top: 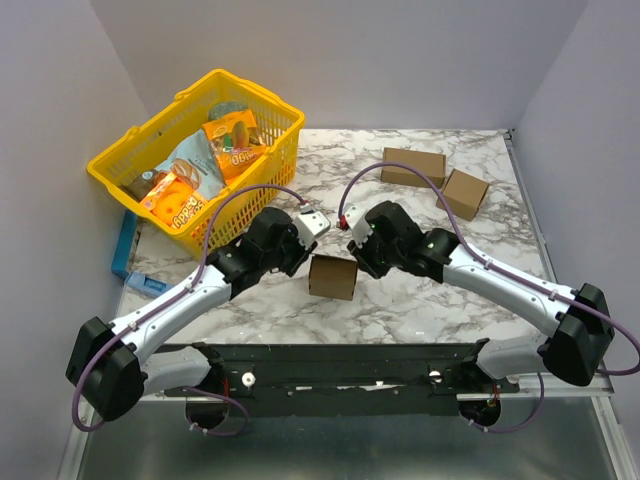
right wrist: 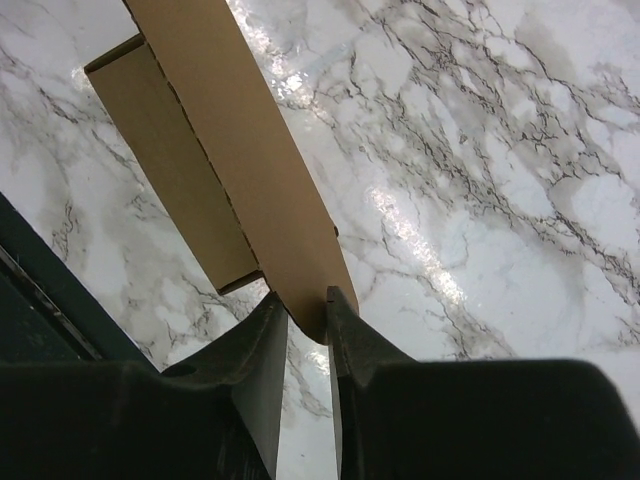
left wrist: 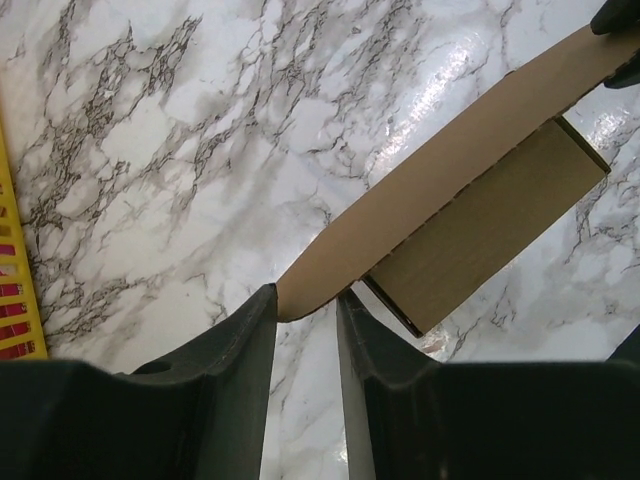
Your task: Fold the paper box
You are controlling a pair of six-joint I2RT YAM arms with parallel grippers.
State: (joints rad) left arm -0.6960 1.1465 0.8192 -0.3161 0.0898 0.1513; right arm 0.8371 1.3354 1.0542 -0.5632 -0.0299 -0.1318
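Paper box (top: 333,277) of plain brown cardboard hangs partly formed above the white marbled surface (top: 420,300), near the middle and toward the near edge, between my two arms. From above it reads as a small squarish block, darker along its top. My wrist views show more. A long flat flap runs across it and tapers to a rounded tab, and a rectangular panel of the body lies just beside the flap, dark along its rim.

My left pincer (left wrist: 308,293) meets the box from the left side. The rounded tab tip sits right between its jaws, and each jaw looks to touch an edge of the tab. The jaws stand partway in, and I cannot tell whether they truly clamp the cardboard.

My right pincer (right wrist: 308,297) meets the opposite side. Its jaws stand narrower, with the other tab filling the gap between them. Here too I cannot tell whether the tab is pinched or merely flanked.
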